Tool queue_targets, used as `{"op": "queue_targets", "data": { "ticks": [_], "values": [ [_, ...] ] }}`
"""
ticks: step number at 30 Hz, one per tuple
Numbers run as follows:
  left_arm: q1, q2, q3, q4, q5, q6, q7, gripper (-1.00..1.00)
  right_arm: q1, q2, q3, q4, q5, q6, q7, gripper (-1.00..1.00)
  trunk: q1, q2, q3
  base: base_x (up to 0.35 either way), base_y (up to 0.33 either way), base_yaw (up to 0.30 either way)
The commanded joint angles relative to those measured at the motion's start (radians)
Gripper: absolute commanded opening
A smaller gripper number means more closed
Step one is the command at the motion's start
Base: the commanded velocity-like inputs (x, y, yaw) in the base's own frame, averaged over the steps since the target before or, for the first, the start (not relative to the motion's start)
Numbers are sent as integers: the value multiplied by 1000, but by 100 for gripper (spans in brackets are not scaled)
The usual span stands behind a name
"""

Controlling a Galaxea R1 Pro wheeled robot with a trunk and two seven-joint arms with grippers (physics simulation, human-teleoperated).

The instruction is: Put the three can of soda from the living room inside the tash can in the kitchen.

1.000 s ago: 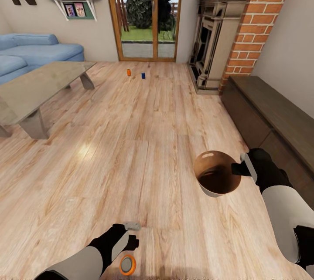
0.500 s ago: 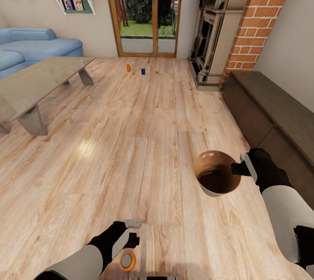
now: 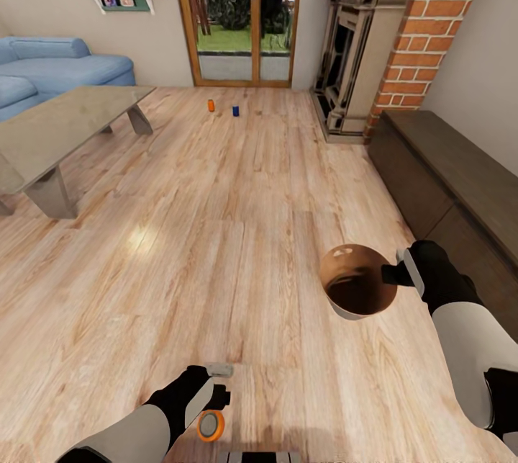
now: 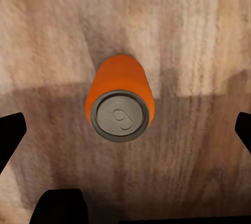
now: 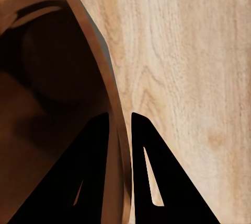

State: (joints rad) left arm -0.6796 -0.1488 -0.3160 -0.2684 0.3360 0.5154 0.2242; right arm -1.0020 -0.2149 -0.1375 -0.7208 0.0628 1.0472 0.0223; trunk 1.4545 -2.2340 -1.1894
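An orange can of soda (image 3: 211, 425) stands upright on the wood floor right below my left gripper (image 3: 217, 385). In the left wrist view its silver top (image 4: 120, 115) sits between the fingers of the left gripper (image 4: 125, 132), which are spread wide and do not touch it. My right gripper (image 3: 392, 276) is shut on the rim of the tash can (image 3: 357, 290), which hangs tilted above the floor, brown inside showing. The right wrist view shows the right gripper (image 5: 119, 130) pinching the bin wall (image 5: 52, 78). A second orange can (image 3: 211, 106) and a blue can (image 3: 235, 111) stand far off by the glass doors.
A low grey coffee table (image 3: 65, 124) and a blue sofa (image 3: 57, 70) are at the left. The brick fireplace (image 3: 360, 52) and a dark low cabinet (image 3: 453, 175) line the right wall. Open wood floor runs to the glass doors (image 3: 244, 16).
The whole picture has slid slightly upward, so the camera moved. Both grippers keep their poses, the right still holding the bin.
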Motion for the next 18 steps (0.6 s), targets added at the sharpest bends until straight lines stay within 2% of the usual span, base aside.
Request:
{"op": "queue_targets", "data": {
  "ticks": [1,7,18],
  "values": [
    [0,0,0,0,0,0,0,100,-2,0,-1,0,-9,0,4,-100,0,0,-2,0,0,0],
    [0,0,0,0,0,0,0,100,-6,1,0,0,-9,0,4,-100,0,0,-10,0,0,0],
    [-6,0,0,0,0,1,-2,100,-11,1,1,-1,-10,0,4,-100,42,-77,-54,0,0,0]
  ]
}}
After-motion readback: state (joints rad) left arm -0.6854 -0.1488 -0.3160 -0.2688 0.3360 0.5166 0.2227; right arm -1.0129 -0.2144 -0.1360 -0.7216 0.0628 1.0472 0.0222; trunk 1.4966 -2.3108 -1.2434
